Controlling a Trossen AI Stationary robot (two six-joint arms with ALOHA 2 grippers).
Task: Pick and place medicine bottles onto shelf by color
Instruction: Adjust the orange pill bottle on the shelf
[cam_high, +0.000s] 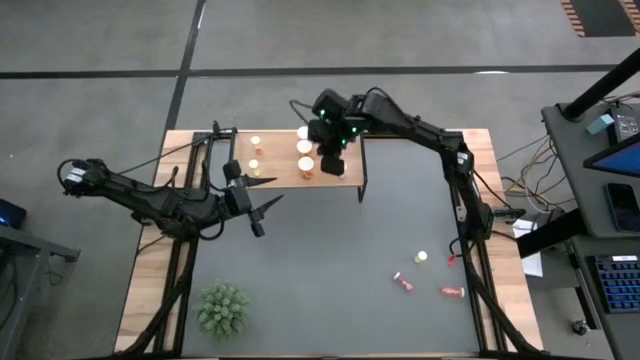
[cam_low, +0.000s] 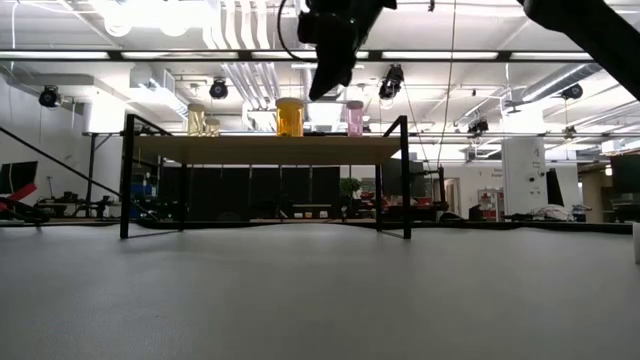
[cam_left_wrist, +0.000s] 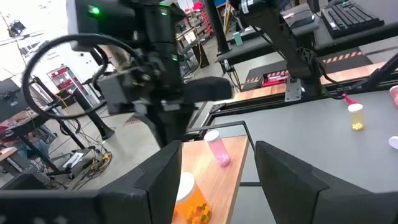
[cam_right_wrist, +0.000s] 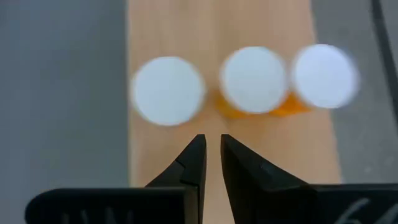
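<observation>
I held the right gripper (cam_right_wrist: 212, 149) shut and empty above the shelf (cam_right_wrist: 186, 43), the left gripper (cam_left_wrist: 217, 168) open nearby.

The right wrist view blurs three white caps (cam_right_wrist: 254, 79) on the shelf (cam_right_wrist: 168, 37); their bodies are mostly hidden.

Your right arm reaches from the right side of the high view to the upper center, where the right gripper (cam_high: 330, 150) points down, its 2 fingers (cam_right_wrist: 189, 163) closed and empty. Your left gripper (cam_high: 262, 210) waits left of center, fingers (cam_left_wrist: 163, 177) spread apart.
</observation>
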